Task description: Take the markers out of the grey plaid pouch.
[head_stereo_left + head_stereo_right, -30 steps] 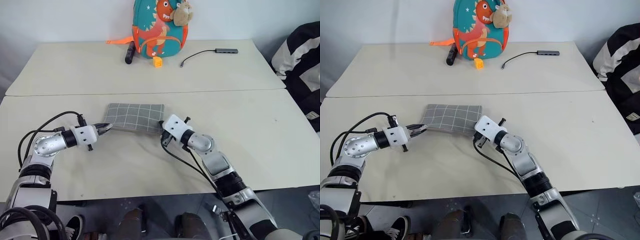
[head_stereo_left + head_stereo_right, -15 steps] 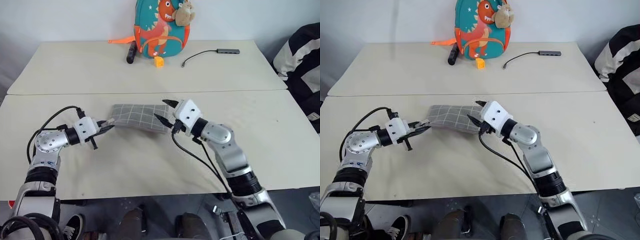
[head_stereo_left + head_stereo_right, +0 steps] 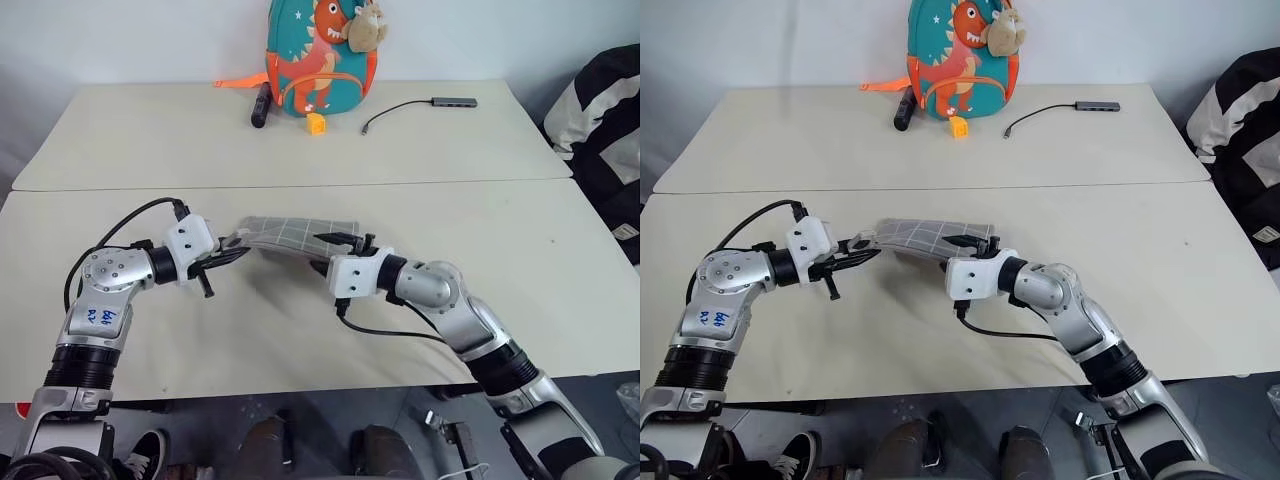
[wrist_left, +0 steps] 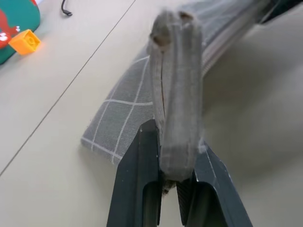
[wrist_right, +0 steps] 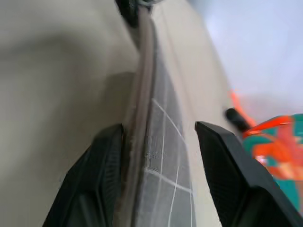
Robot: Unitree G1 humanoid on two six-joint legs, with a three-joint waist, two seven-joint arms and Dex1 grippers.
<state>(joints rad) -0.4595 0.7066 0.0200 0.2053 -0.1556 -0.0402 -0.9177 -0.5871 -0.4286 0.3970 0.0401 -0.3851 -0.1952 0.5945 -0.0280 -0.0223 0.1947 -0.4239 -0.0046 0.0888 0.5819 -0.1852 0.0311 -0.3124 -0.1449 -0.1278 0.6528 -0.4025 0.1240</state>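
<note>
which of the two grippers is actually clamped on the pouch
The left gripper: its fingers pinch the end of the grey plaid pouch. The right gripper has its fingers spread apart around the other end.

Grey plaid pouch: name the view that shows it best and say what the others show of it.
The left eye view: the grey plaid pouch shows at full length, between the left tool and the right tool. The right eye view shows much the same. The left wrist view shows its pinched end, the right wrist view its edge between open fingers.
</note>
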